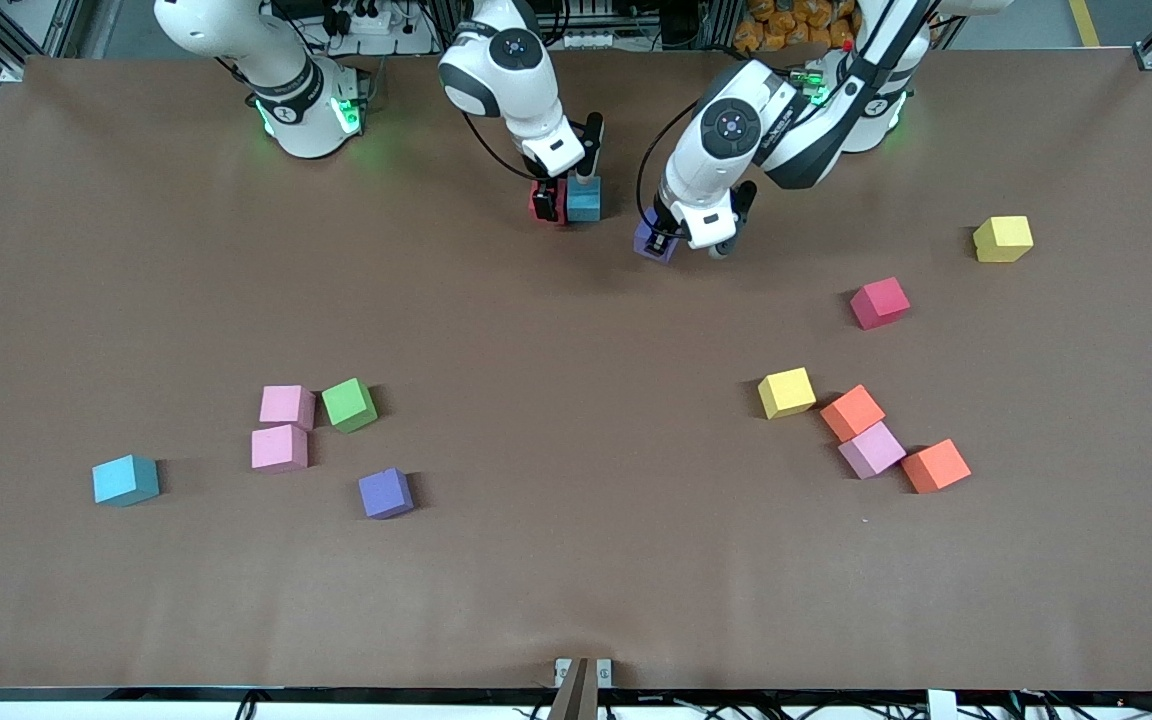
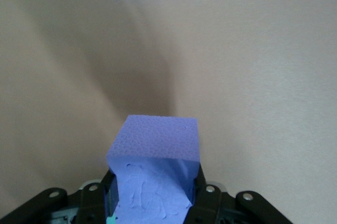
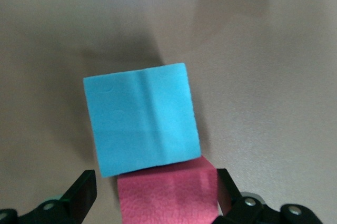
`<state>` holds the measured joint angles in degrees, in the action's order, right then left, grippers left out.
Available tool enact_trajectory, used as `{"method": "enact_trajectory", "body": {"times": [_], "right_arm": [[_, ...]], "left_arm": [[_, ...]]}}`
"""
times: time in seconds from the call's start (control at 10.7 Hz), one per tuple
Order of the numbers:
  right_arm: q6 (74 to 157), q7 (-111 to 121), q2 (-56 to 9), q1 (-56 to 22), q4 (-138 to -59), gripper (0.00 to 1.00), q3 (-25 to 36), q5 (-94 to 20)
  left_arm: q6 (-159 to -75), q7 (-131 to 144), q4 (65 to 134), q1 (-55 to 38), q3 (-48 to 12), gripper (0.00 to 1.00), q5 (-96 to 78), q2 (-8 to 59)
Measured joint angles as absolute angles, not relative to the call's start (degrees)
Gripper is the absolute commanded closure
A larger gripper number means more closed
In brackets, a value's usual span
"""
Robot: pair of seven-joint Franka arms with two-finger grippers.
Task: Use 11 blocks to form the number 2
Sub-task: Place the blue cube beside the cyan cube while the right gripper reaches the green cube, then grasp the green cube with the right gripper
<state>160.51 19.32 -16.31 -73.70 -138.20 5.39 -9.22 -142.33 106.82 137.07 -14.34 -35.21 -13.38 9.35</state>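
Observation:
A red block [image 1: 543,201] and a teal-blue block [image 1: 585,198] sit touching on the table close to the robots' bases. My right gripper [image 1: 549,205] stands open around the red block [image 3: 168,195], its fingers apart from the block's sides, and the blue block [image 3: 142,121] lies just past it. My left gripper [image 1: 658,238] is shut on a purple block [image 2: 155,161], low over the table a short way from the blue block, toward the left arm's end. No digit shape is formed.
Loose blocks lie nearer the front camera. Toward the right arm's end: two pink [image 1: 287,407], green [image 1: 349,404], purple [image 1: 385,493], light blue [image 1: 125,480]. Toward the left arm's end: two yellow [image 1: 1003,239], crimson [image 1: 879,303], two orange [image 1: 852,412], pink [image 1: 872,449].

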Motion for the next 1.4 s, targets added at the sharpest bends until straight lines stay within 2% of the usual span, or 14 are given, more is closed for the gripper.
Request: {"method": "enact_trajectory", "body": {"times": [0.47,0.65,0.84,1.12,1.4], "right_arm": [[150.1,23.2,-9.3,-72.4,-137.8,0.00,7.2,-9.2],[144.9,25.6,-6.2,-71.2,-137.4,0.00,11.1,-9.3],[136.8,26.8,-4.6,-69.5,-133.9,0.00,18.8,-9.2],[125.1,28.4,-5.9,-66.7,-123.2,0.00,30.8,-7.0],[121.8,28.3,-12.6,-61.5,-114.1,0.00,35.6,-6.8]], "left_arm": [[-149.9,120.1,140.1,-14.8,-39.2,0.89,-13.4,9.4],[-150.3,124.2,140.3,-14.9,-39.3,0.90,-13.5,9.7],[-150.7,126.6,140.4,-15.2,-39.3,0.90,-13.5,10.9],[-154.5,132.3,140.6,-17.2,-39.4,0.90,-13.6,13.2],[-158.9,136.7,140.7,-20.3,-39.5,0.90,-13.8,15.7]]}}
